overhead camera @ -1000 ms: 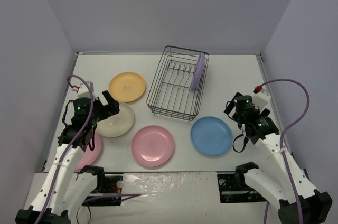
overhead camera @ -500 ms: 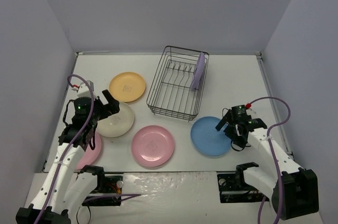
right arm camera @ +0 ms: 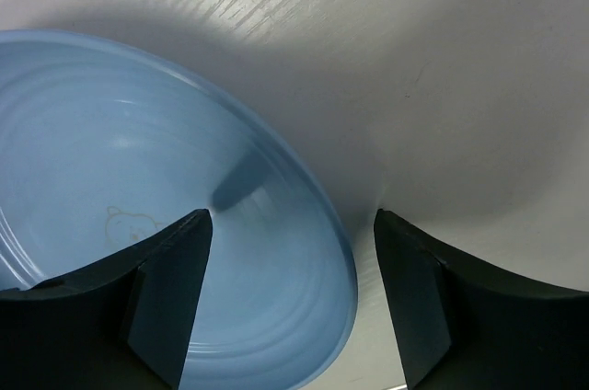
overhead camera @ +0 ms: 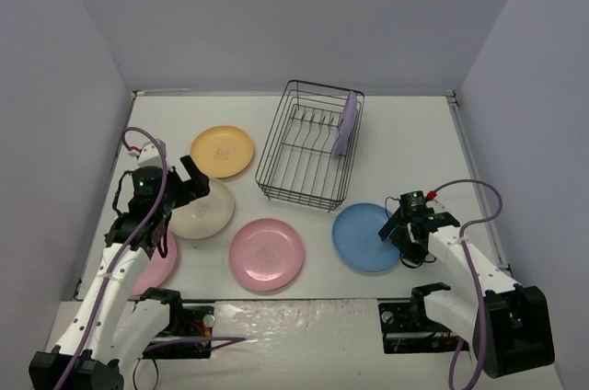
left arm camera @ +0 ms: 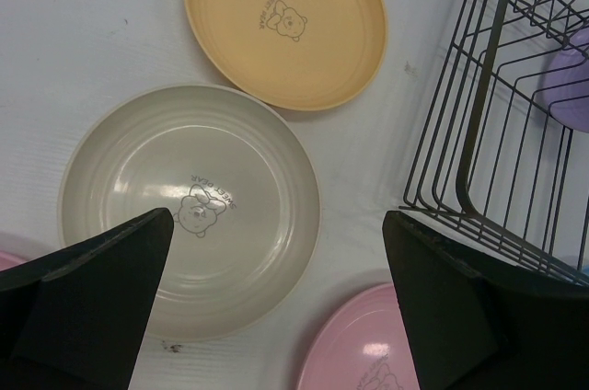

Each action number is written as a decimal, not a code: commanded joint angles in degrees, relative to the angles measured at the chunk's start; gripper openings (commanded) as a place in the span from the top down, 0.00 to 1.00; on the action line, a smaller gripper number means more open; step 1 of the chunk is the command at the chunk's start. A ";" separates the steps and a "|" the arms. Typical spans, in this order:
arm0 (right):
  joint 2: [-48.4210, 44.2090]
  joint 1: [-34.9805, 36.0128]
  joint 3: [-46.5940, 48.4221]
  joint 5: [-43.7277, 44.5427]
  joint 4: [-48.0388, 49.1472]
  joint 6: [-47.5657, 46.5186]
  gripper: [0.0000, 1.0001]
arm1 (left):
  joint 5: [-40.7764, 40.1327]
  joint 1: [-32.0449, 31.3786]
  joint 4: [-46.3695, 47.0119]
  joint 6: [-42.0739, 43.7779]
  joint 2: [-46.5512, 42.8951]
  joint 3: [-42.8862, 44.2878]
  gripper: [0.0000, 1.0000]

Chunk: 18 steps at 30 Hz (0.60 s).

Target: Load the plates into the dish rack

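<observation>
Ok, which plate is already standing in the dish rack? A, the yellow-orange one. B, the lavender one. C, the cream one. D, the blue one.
B: the lavender plate stands on edge at the right side of the dish rack, while the blue plate, cream plate and yellow-orange plate lie flat on the table.

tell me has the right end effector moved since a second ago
Yes. Seen from above, the right end effector has come left, down to the right rim of the blue plate, which has not shifted.
</observation>
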 commanded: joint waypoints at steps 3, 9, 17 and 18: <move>-2.27 -0.48 -0.73 3.45 2.64 2.73 0.61 | -0.89 0.30 3.08 0.49 0.14 2.00 0.03; -4.55 -0.44 1.26 6.03 0.92 1.99 1.00 | -1.40 0.30 2.95 0.62 -0.34 2.04 0.03; -9.92 -0.48 8.83 12.90 -3.42 -0.88 1.00 | -1.80 0.34 1.87 0.75 -1.68 2.00 0.03; -10.32 -0.45 11.03 15.31 -4.94 -1.60 1.00 | -1.80 0.33 1.82 0.75 -1.78 2.00 0.03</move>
